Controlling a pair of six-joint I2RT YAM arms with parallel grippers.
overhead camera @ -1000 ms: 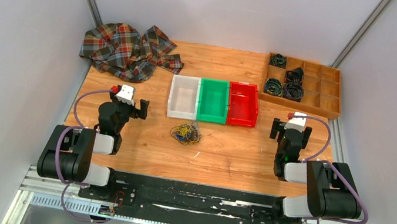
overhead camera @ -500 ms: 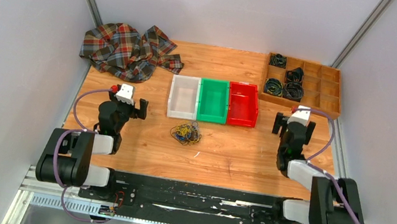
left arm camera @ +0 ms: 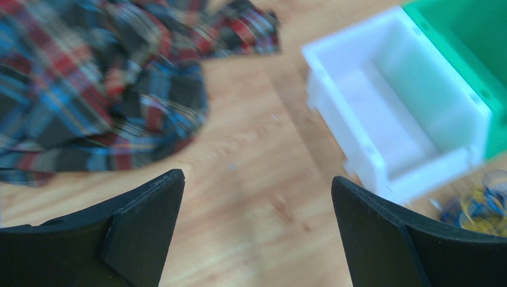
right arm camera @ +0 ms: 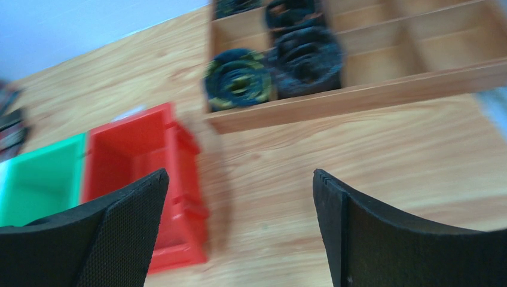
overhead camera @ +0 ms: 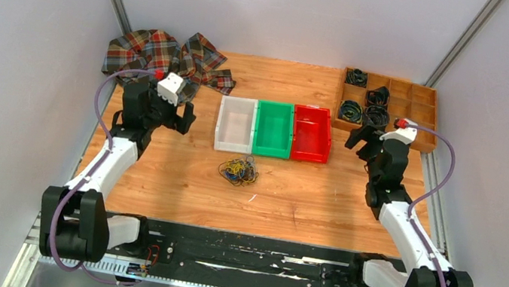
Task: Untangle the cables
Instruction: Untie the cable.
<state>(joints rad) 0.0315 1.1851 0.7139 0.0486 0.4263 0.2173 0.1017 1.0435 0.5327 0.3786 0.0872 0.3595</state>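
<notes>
The cables [overhead camera: 238, 171] lie as a small tangled bundle of yellow, blue and black wires on the wooden table, just in front of the white bin; an edge of the bundle [left arm camera: 478, 206] shows at the right of the left wrist view. My left gripper [overhead camera: 185, 116] hovers left of the white bin, open and empty, well up and left of the bundle. My right gripper [overhead camera: 356, 137] hangs right of the red bin, open and empty, far from the bundle. In both wrist views the jaws stand wide over bare wood.
A white bin [overhead camera: 235, 124], a green bin [overhead camera: 273, 128] and a red bin [overhead camera: 311, 133] stand in a row mid-table. A plaid cloth [overhead camera: 161, 62] lies crumpled at the back left. A wooden compartment tray [overhead camera: 411, 121] with coiled black cords sits back right.
Both arms have risen and reached away from their bases: the left gripper moved up toward the plaid cloth, the right toward the wooden tray. The cable bundle has not moved.
</notes>
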